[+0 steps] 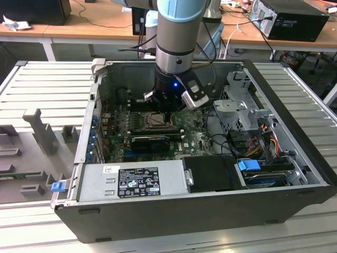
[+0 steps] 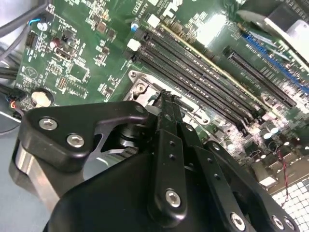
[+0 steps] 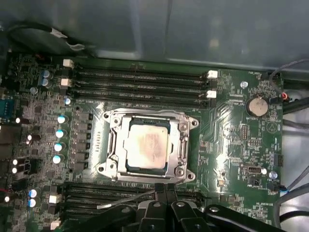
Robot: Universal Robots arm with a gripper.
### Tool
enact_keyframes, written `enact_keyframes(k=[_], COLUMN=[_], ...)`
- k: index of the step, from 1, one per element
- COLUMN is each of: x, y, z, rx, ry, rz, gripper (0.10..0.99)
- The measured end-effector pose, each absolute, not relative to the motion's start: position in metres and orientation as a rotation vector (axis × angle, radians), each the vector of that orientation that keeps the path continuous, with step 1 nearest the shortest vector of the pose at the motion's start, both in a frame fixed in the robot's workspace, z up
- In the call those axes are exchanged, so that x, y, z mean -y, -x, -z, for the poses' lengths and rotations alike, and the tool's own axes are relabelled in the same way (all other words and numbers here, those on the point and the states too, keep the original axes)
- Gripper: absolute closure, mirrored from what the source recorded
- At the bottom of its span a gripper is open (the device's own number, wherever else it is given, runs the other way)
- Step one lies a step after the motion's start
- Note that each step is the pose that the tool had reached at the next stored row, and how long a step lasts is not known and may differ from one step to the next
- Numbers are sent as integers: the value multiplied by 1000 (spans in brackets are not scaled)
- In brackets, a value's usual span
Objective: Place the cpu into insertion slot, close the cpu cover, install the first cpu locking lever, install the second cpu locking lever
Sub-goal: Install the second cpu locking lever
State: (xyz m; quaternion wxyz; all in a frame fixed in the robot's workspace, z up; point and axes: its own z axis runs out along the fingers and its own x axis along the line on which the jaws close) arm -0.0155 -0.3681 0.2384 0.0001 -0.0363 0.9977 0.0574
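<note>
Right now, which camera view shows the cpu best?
The first wrist view: the cpu lies face-up in its socket, whole and unobstructed. In the exterior view it is partly hidden beneath the pincer. In the second wrist view the pincer's fingers cover it.

No print can be made out: the white label on the power supply (near the case's front edge) stays unreadable.

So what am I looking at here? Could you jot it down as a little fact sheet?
setting: open computer case with a green motherboard
cpu: lying in its socket
cpu cover: down around the chip
gripper: fingers together, at the socket's edge beside the memory slots
holding: nothing visible
</note>
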Motion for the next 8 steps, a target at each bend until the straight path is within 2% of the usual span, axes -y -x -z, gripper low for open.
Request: enact_keyframes(k=[2, 8], x=[370, 377], y=[16, 28], z=[-238, -233], rx=[-3131, -3131], ry=[114, 115], rz=[-223, -226], gripper=[980, 980])
